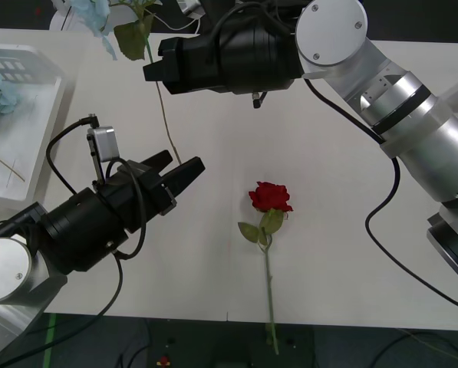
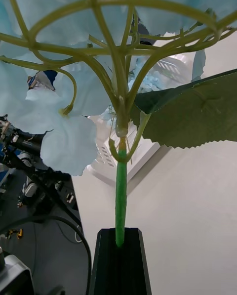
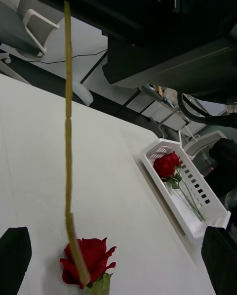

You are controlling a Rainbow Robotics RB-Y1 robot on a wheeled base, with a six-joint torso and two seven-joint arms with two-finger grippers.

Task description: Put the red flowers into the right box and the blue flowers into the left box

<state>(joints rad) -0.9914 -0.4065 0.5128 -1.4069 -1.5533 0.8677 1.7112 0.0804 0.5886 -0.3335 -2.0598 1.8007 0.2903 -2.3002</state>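
Above the far tabletop (image 1: 328, 230), the right claw (image 2: 120, 245) is clamped on a blue flower's (image 1: 87, 14) green stem, its bloom cut off at the frame's top near the left box (image 1: 29, 146). Lower down, the left claw (image 1: 179, 175) hangs with fingers apart, empty, angled toward a red rose (image 1: 270, 198) lying flat.

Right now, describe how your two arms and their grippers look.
Both arms have silver-grey metal links with white round joint caps and black forearm housings. Loose black cables run alongside. The left gripper has black tapered jaws and a small grey camera box; the right gripper is black and blocky.
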